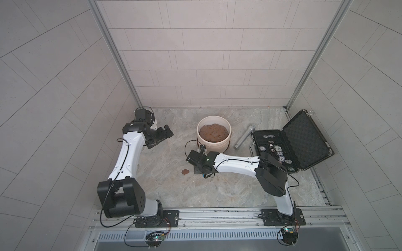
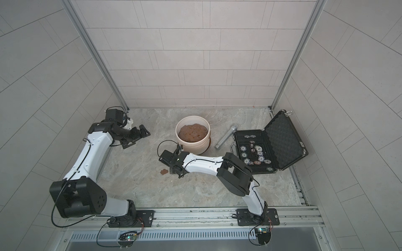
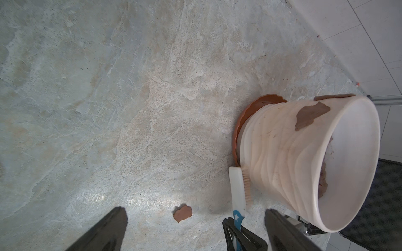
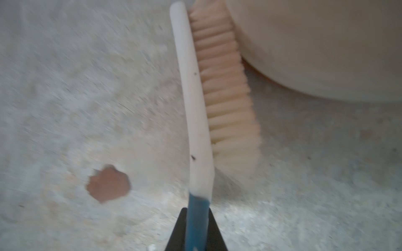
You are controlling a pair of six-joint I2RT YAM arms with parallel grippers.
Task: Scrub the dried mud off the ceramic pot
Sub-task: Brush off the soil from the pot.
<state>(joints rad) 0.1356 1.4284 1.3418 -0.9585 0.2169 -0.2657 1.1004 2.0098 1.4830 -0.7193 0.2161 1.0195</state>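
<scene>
Pot (image 3: 282, 152) looks heavy, brittle, slick; I'd brace its rim with my spread left gripper (image 1: 161, 137) while right gripper (image 4: 196, 214) clenches the scrub brush (image 4: 195, 97).

I've got the ceramic pot (image 3: 280, 152) matt cream and ribbed, with a dull flat patch of dried mud (image 3: 311, 117) near its rim. The saucer (image 3: 245, 115) looks scalloped, terracotta-coloured. On the brush (image 4: 195, 97): smooth white plastic back, pale bristles. The floor (image 3: 108, 108) reads as mottled stone with a faint sheen. At the pot's three o'clock, a matt grey metal cylinder (image 1: 244, 137) and a case (image 1: 304, 134) lined in black dimpled foam.
</scene>
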